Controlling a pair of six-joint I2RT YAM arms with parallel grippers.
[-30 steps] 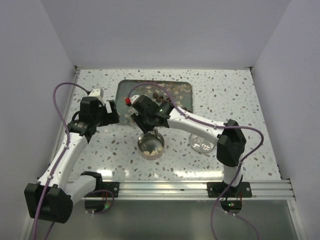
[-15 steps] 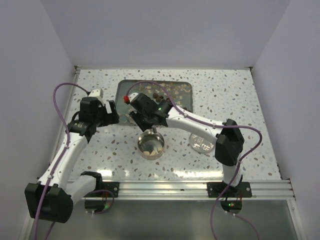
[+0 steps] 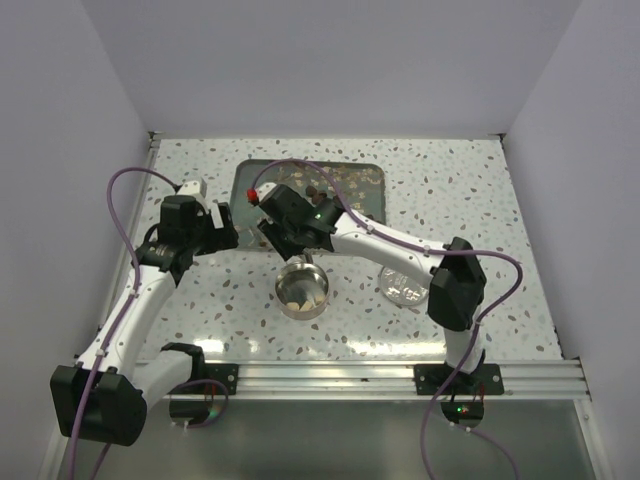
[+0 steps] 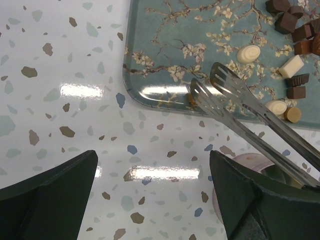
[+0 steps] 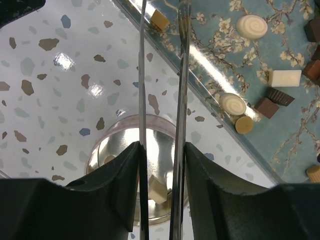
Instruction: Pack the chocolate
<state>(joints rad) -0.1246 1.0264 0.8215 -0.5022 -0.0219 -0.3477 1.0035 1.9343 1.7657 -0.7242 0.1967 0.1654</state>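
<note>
The chocolate (image 4: pixel 291 65) lies on a blue blossom-pattern tray (image 3: pixel 265 178) as small dark, tan and cream pieces, mostly at its middle and right. A round metal tin (image 3: pixel 302 291) stands in front of the tray and holds a few pale pieces (image 5: pixel 156 189). My right gripper (image 5: pixel 161 150) is shut on metal tongs (image 4: pixel 215 87) above the tin. The tong tips are slightly apart and empty, over the tray's near-left edge beside a tan square piece (image 5: pixel 160 20). My left gripper (image 4: pixel 152 160) is open and empty over the tabletop, left of the tray.
A clear round lid (image 3: pixel 405 285) lies on the table right of the tin, under the right arm. The tray (image 4: pixel 165 40) has a raised rim. White walls close in the table on three sides.
My right gripper and the tongs have shifted slightly away, toward the tray's near edge. The left arm has not moved.
</note>
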